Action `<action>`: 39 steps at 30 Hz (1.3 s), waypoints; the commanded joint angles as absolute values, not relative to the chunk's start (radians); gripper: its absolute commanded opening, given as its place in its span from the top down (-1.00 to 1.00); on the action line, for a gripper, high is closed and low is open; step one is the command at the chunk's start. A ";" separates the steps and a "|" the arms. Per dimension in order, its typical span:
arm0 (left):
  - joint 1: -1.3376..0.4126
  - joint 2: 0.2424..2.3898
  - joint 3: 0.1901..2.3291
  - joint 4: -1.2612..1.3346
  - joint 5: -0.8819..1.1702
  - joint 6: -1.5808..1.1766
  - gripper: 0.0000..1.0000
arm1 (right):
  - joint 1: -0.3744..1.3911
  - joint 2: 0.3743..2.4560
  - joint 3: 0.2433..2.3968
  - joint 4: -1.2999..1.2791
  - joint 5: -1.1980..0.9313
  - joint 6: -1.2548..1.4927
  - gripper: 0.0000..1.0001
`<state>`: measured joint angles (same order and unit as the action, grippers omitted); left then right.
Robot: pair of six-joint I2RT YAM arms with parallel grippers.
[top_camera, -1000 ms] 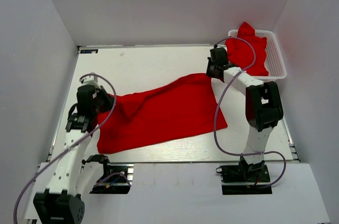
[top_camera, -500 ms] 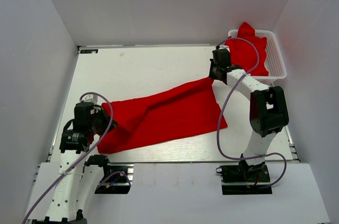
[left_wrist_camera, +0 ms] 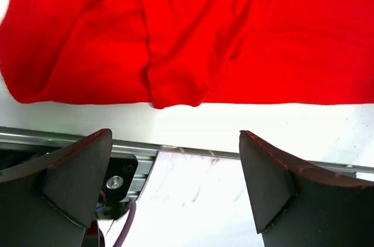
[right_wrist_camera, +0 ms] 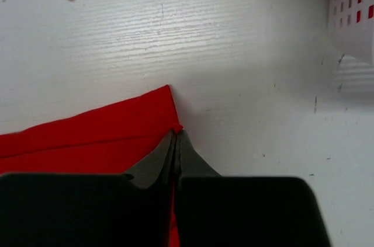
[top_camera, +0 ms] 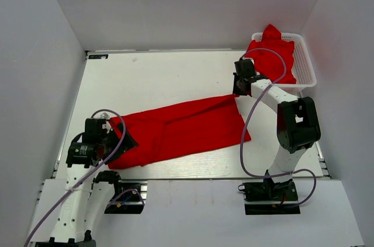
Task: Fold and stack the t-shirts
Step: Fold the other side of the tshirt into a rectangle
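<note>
Bright red soft fabric t-shirt (top_camera: 181,130) laid along bench (top_camera: 152,77) near edge. Left gripper (left_wrist_camera: 175,136) released, jaws wide, held at shirt's left end. Right gripper (right_wrist_camera: 175,137) clenched on shirt's far right corner.

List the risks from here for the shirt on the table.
1. The left gripper is open, so only the right gripper pinches the t-shirt, by one far corner; a pull could drag it crooked.
2. Its left end lies rumpled near the table's front edge; folding now may trap creases.
3. The right arm works beside the basket and might snag it.
</note>
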<state>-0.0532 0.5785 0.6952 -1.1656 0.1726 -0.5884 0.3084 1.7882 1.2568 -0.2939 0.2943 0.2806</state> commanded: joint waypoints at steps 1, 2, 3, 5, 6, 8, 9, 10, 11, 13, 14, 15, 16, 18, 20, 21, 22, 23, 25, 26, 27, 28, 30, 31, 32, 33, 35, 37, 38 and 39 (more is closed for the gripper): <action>-0.046 0.612 0.775 -1.177 0.137 -0.588 -1.00 | 0.302 1.758 1.247 -0.314 0.324 0.287 1.00; -0.046 0.626 0.796 -1.166 0.137 -0.577 -1.00 | 0.304 1.761 1.250 -0.318 0.321 0.287 1.00; -0.046 0.626 0.796 -1.151 0.123 -0.568 -1.00 | 0.302 1.759 1.249 -0.319 0.319 0.290 1.00; -0.046 0.640 0.796 -1.094 0.123 -0.568 -1.00 | 0.302 1.761 1.249 -0.324 0.327 0.298 1.00; -0.046 0.664 0.796 -1.079 0.123 -0.554 -1.00 | 0.299 1.758 1.247 -0.325 0.330 0.298 1.00; -0.046 0.686 0.796 -1.048 0.123 -0.540 -1.00 | 0.301 1.753 1.243 -0.333 0.337 0.299 1.00; -0.046 0.698 0.807 -1.048 0.111 -0.531 -1.00 | 0.302 1.753 1.243 -0.339 0.341 0.305 1.00; -0.046 0.719 0.807 -1.048 0.110 -0.531 -1.00 | 0.301 1.747 1.243 -0.351 0.342 0.308 1.00; -0.046 0.729 0.819 -1.039 0.110 -0.520 -1.00 | 0.302 1.746 1.241 -0.356 0.341 0.308 1.00; -0.046 0.738 0.833 -1.039 0.098 -0.511 -1.00 | 0.302 1.735 1.239 -0.371 0.337 0.316 1.00; -0.046 0.748 0.842 -1.039 0.098 -0.511 -1.00 | 0.299 1.729 1.241 -0.374 0.339 0.314 1.00; -0.046 0.749 0.842 -1.039 0.089 -0.499 -1.00 | 0.301 1.727 1.243 -0.380 0.347 0.318 1.00; -0.046 0.758 0.851 -1.039 0.089 -0.499 -1.00 | 0.302 1.714 1.244 -0.391 0.354 0.325 1.00; -0.046 0.767 0.865 -1.039 0.077 -0.485 -1.00 | 0.302 1.700 1.236 -0.391 0.377 0.328 1.00; -0.046 0.776 0.874 -1.039 0.077 -0.465 -1.00 | 0.302 1.701 1.232 -0.388 0.396 0.328 1.00; -0.046 0.787 0.885 -1.039 0.077 -0.465 -1.00 | 0.301 1.701 1.233 -0.391 0.397 0.330 1.00; -0.046 0.796 0.885 -1.039 0.077 -0.456 -1.00 | 0.299 1.703 1.227 -0.396 0.393 0.339 1.00; -0.046 0.796 0.896 -1.039 0.077 -0.456 -1.00 | 0.299 1.704 1.223 -0.391 0.388 0.344 1.00; -0.046 0.807 0.896 -1.039 0.077 -0.456 -1.00 | 0.298 1.703 1.195 -0.380 0.368 0.362 0.92; -0.046 0.819 0.896 -1.039 0.077 -0.456 -1.00 | 0.299 1.700 1.186 -0.385 0.370 0.368 0.95; -0.046 0.819 0.905 -1.039 0.077 -0.456 -1.00 | 0.299 1.701 1.175 -0.393 0.374 0.376 0.99; -0.046 0.828 0.905 -1.039 0.077 -0.445 -1.00 | 0.299 1.700 1.161 -0.402 0.385 0.406 0.96; -0.046 0.839 0.916 -1.029 0.077 -0.445 -1.00 | 0.298 1.689 1.141 -0.422 0.428 0.423 0.66; -0.046 0.848 0.916 -1.019 0.077 -0.445 -1.00 | 0.299 1.678 1.137 -0.429 0.442 0.440 0.37; -0.046 0.848 0.916 -1.019 0.077 -0.454 -1.00 | 0.295 1.669 1.129 -0.443 0.452 0.440 0.19; -0.046 0.860 0.916 -1.005 0.077 -0.454 -1.00 | 0.296 1.661 1.129 -0.452 0.465 0.449 -0.04; -0.046 0.874 0.916 -0.994 0.068 -0.454 -1.00 | 0.296 1.652 1.150 -0.466 0.457 0.451 -0.70; -0.046 0.903 0.916 -0.968 0.067 -0.454 -1.00 | 0.295 1.634 1.164 -0.472 0.454 0.443 -0.81; -0.046 0.914 0.916 -0.957 0.067 -0.454 -1.00 | 0.299 1.623 1.178 -0.469 0.450 0.445 -0.81; -0.046 0.928 0.902 -0.928 0.083 -0.454 -1.00 | 0.298 1.617 1.183 -0.460 0.431 0.425 -0.81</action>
<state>-0.0532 0.9047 0.8845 -0.9970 0.0853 -0.4606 0.3008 1.6814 1.1320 -0.4641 0.4179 0.4271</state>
